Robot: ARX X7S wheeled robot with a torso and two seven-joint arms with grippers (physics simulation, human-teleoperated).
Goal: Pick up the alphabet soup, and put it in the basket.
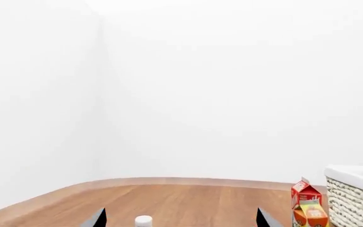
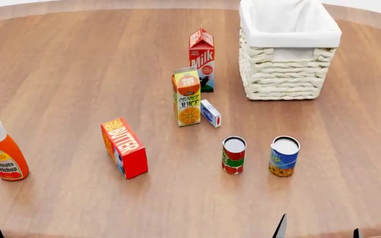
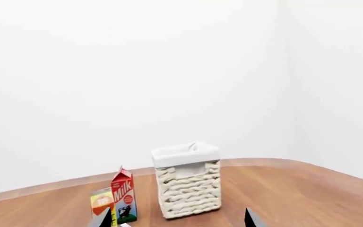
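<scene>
The alphabet soup (image 2: 284,156) is a small blue-labelled can with a yellow-orange base and a pale top. It stands upright on the wooden table in the head view, and neither wrist view shows it. The cream wicker basket (image 2: 283,74) with white lining stands at the far right, behind the can, and shows as the basket (image 3: 188,189) in the right wrist view. My right gripper (image 2: 318,232) is open at the near edge, just short of the can, with nothing between its fingers (image 3: 252,218). My left gripper (image 1: 181,220) is open too, at the near left.
A red-and-green can (image 2: 233,154) stands just left of the soup. Farther back are an orange juice carton (image 2: 187,96), a milk carton (image 2: 202,59) and a small blue-white box (image 2: 210,113). A red butter box (image 2: 124,148) and a ketchup bottle (image 2: 2,156) stand to the left.
</scene>
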